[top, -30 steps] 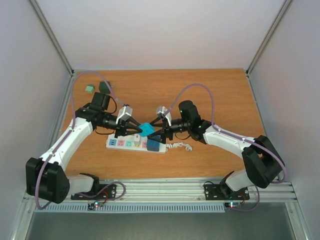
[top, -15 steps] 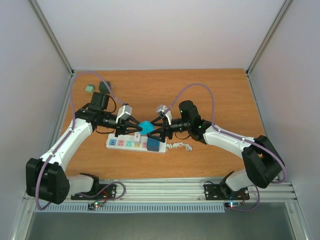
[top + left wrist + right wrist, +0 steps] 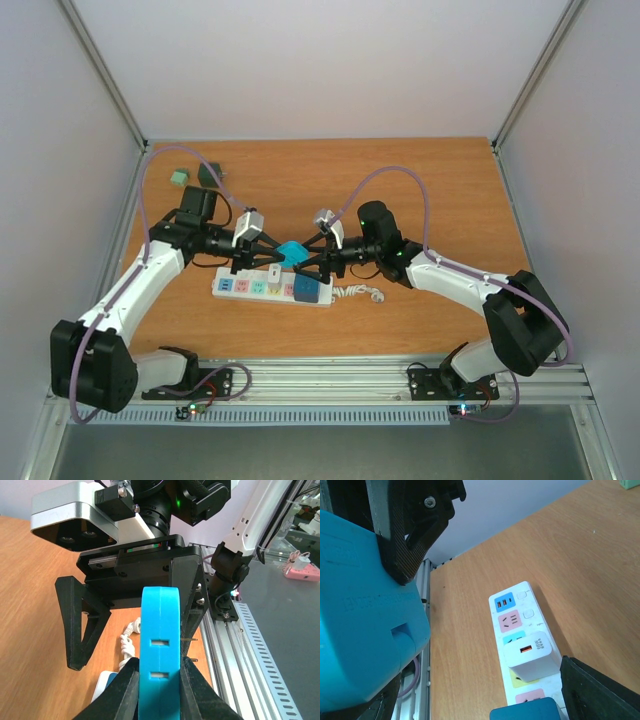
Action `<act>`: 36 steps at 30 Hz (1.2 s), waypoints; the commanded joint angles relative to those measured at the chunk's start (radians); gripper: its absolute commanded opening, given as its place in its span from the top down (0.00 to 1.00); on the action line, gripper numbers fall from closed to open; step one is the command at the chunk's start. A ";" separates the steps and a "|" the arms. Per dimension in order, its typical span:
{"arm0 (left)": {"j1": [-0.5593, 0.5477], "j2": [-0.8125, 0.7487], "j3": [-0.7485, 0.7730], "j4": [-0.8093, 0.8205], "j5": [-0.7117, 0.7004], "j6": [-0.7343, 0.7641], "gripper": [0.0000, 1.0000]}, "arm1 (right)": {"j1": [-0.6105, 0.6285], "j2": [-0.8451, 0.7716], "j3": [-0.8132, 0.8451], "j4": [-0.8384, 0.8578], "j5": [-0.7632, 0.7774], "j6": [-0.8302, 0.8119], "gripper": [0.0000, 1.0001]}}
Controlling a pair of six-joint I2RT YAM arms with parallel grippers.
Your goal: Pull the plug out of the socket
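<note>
The blue plug [image 3: 292, 252] was already off the strip [image 3: 245, 287]. It hung in the air near the middle of the overhead frame, just above the strip's right half. The left gripper [image 3: 279, 258] was closed tight on its lower end. In the left wrist view the plug stood upright at centre, pinched between the two black fingers [image 3: 125, 685].

The right gripper [image 3: 312, 262] faced it from the right of the overhead frame with its jaws spread wide and nothing in them. One of its fingers showed left of the plug in the left wrist view and the other behind the plug's right edge. Whether either finger touched the plug could not be told.

The strip lay on the table [image 3: 440, 200] below centre, its cord [image 3: 358, 293] curling off its right end. A white charger [image 3: 530, 656] and a dark plug [image 3: 527, 711] were seated in it.

The two grippers looked set for a handover, and that was the likely weak point. If the left jaws let go before the right ones had closed, the plug would probably drop onto the strip or the charger beneath. The right jaws were wide, so an off-centre close could twist the plug in the left grip. The fingers of both arms were crowded together, and a small sideways move could knock them against each other. A low pass could also catch the charger and drag the strip.
</note>
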 commanded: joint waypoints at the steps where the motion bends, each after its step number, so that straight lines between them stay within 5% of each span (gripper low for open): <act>1: -0.030 -0.019 -0.034 0.002 -0.031 -0.003 0.97 | 0.010 0.002 0.042 0.109 0.031 0.059 0.12; 16: -0.072 -0.025 -0.057 0.065 -0.103 -0.038 0.98 | 0.019 0.006 0.054 0.114 0.043 0.068 0.13; 36: -0.073 -0.009 -0.016 -0.102 -0.035 0.106 0.99 | 0.013 -0.008 0.103 -0.027 0.116 -0.108 0.15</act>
